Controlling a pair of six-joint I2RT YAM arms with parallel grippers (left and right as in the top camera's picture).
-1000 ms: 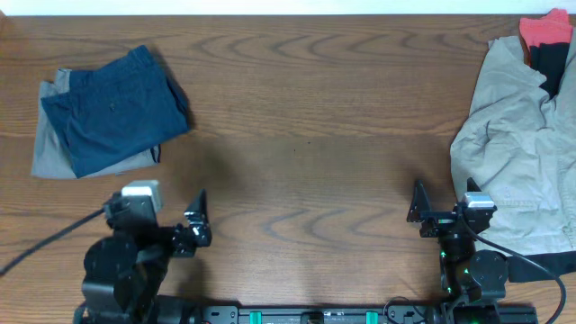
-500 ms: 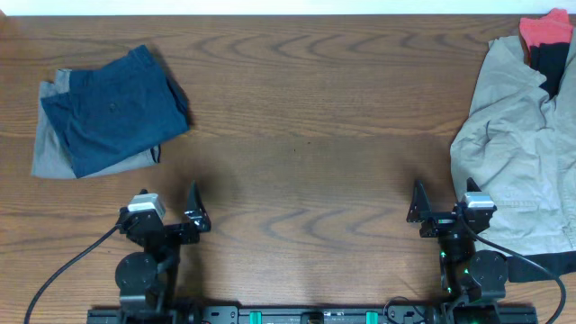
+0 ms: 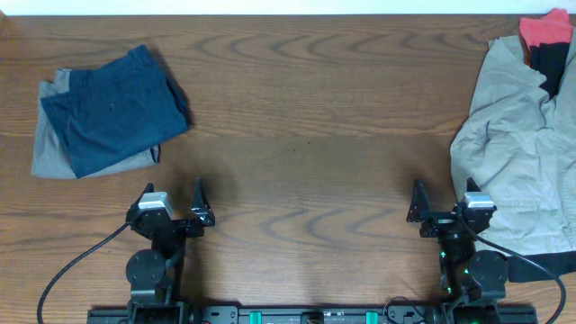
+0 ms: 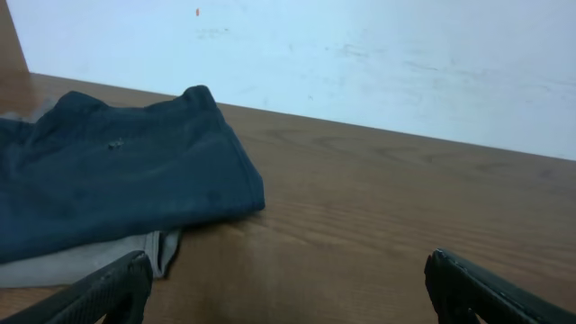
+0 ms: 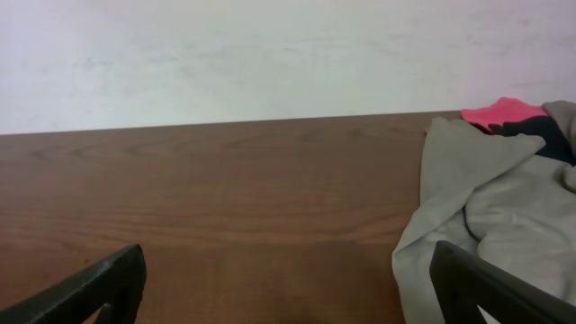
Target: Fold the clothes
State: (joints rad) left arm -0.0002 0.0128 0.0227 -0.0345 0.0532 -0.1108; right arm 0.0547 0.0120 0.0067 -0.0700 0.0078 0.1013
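Left arm has pulled back over the last second, now tucked at the near edge. Left gripper spread wide, empty. Right gripper unmoved, also spread, holding nothing.

Beyond the left gripper: navy shorts folded, lying on a folded grey piece, far left of the table.

Right side, near to far: beige garment crumpled, then black piece and red piece at the far corner.

Judgement: one fold cycle looks closed; the beige garment is likely next.

Wide-spread tool beside crumpled beige garment, red piece behind.
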